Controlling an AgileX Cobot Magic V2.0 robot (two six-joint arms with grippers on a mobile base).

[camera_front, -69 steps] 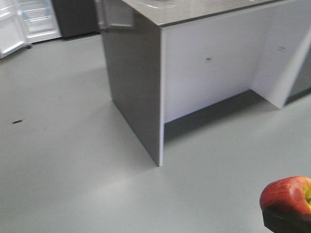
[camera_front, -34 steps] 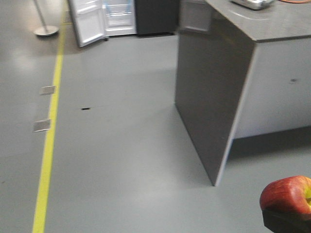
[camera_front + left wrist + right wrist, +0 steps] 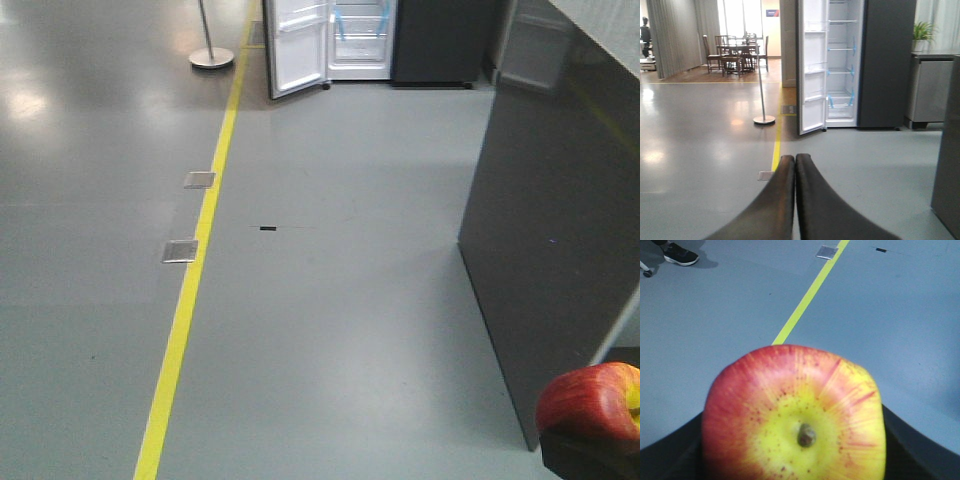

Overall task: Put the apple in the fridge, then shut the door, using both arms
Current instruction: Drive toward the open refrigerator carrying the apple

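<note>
Currently: right gripper [image 3: 592,460] clamped on apple [image 3: 795,415], stem end facing wrist view. Left gripper [image 3: 795,167] fingers pressed together, nothing between. Fridge [image 3: 887,60] well apart across floor [image 3: 880,160], door [image 3: 812,70] standing open.

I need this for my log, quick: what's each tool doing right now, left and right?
Left tool: closed, holding nothing.
Right tool: closed on the apple.

Left end effector [image 3: 794,159]: two smooth matte-black curved fingers [image 3: 820,205], tapering tips.
</note>
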